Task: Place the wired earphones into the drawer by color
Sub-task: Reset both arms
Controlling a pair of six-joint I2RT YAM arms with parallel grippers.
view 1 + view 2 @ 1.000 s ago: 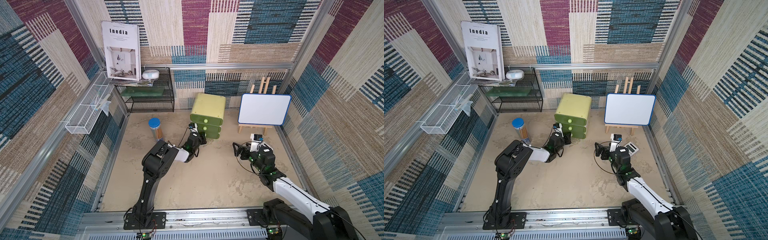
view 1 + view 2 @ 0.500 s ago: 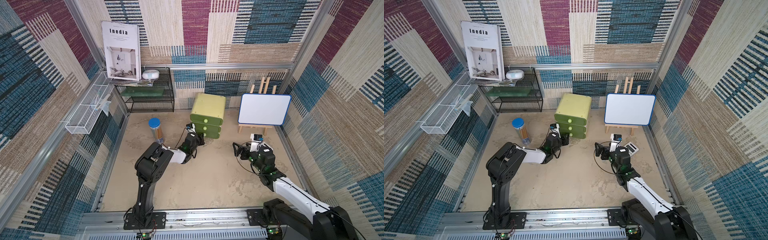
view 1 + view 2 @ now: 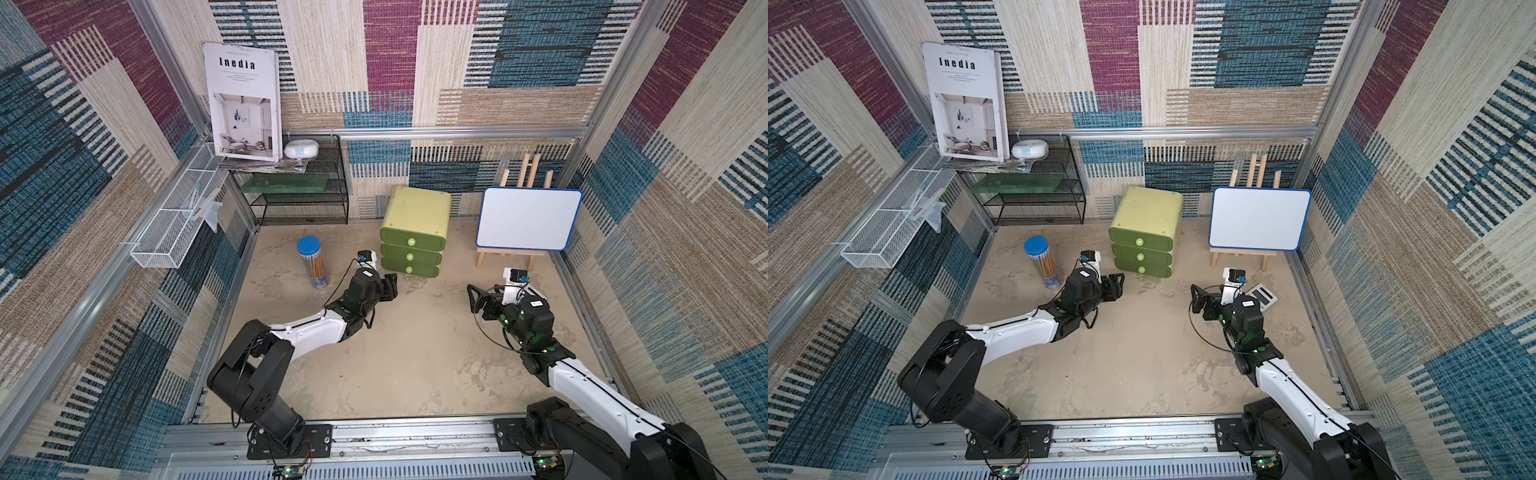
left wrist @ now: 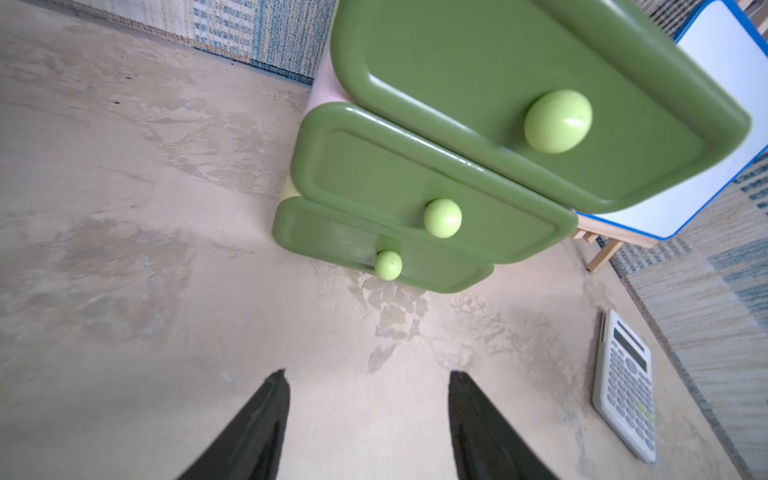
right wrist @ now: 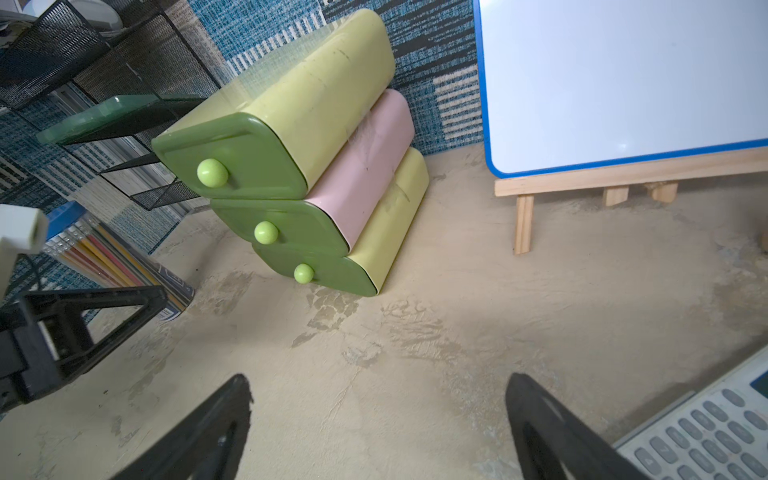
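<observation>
No wired earphones show in any view. The green drawer unit stands at the back of the table, and its three drawer fronts look pushed in. My left gripper hovers just in front of the lowest drawer, open and empty. My right gripper is further right over bare table, wide open and empty.
A pencil jar with a blue lid stands left of the drawers. A whiteboard on a wooden easel stands to their right. A calculator lies beside my right wrist. A black wire shelf fills the back left corner.
My left gripper has opened and drawn back a little from the drawer fronts, and the left arm's elbow has dropped lower. The right arm has not moved.
</observation>
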